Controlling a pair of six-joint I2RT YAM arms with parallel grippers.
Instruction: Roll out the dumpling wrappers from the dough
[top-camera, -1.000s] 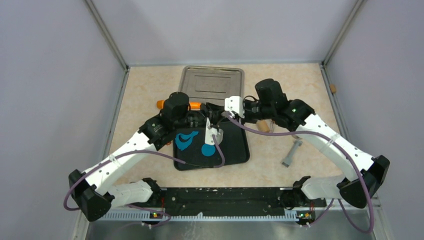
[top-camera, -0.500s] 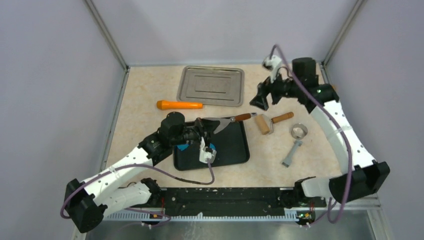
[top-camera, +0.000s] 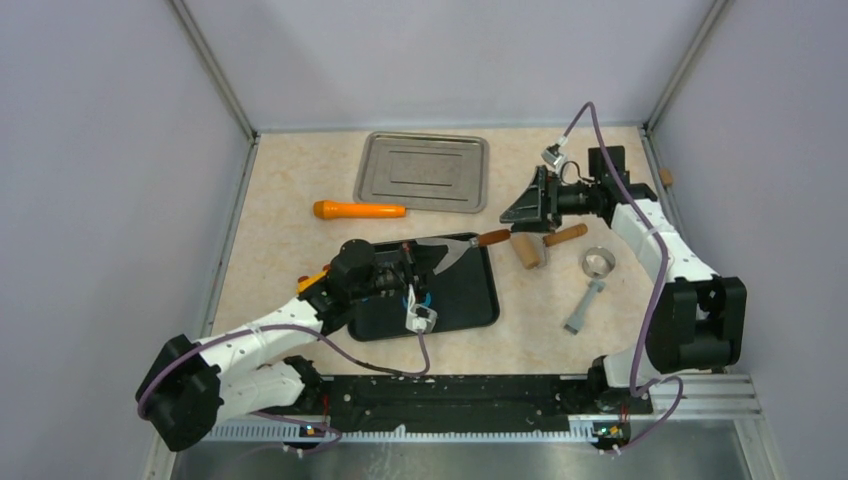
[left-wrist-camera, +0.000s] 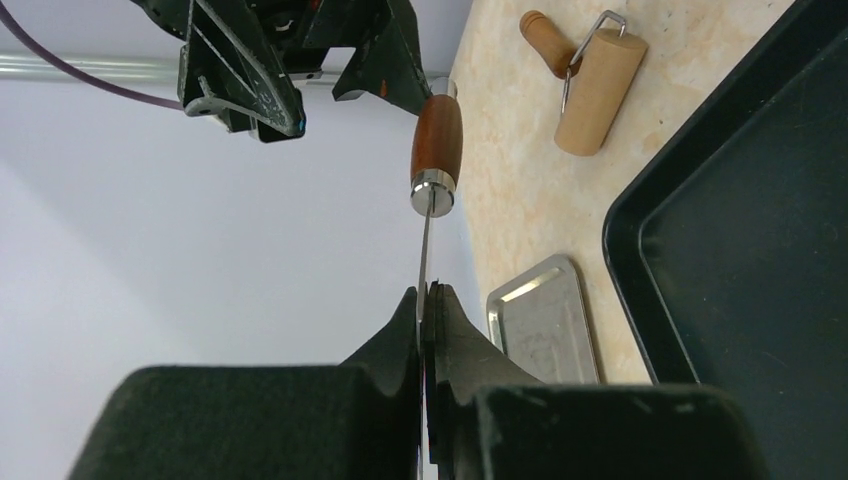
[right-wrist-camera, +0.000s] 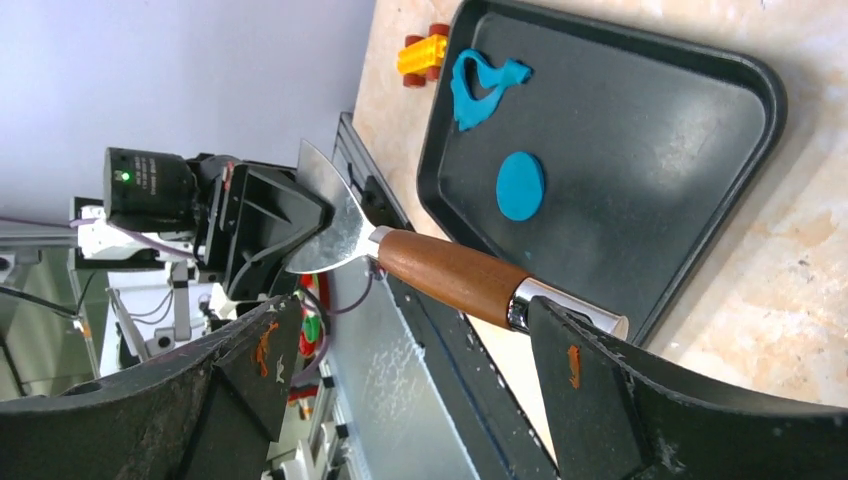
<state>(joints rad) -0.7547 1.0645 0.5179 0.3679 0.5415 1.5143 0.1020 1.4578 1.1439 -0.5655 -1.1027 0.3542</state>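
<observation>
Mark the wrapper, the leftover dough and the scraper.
wrapper (right-wrist-camera: 520, 185), right wrist view, middle of the disc.
dough (right-wrist-camera: 465, 108), right wrist view, its broad end.
scraper (right-wrist-camera: 450, 275), right wrist view, wooden handle.

No text, label, brand, number or sign can be read on anything here.

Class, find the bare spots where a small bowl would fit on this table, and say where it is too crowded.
Free: the steel tray; the tabletop strip between black tray and ring cutter; the far-left corner beyond the orange cylinder. Crowded: around the roller, where the scraper and right gripper sit.
</observation>
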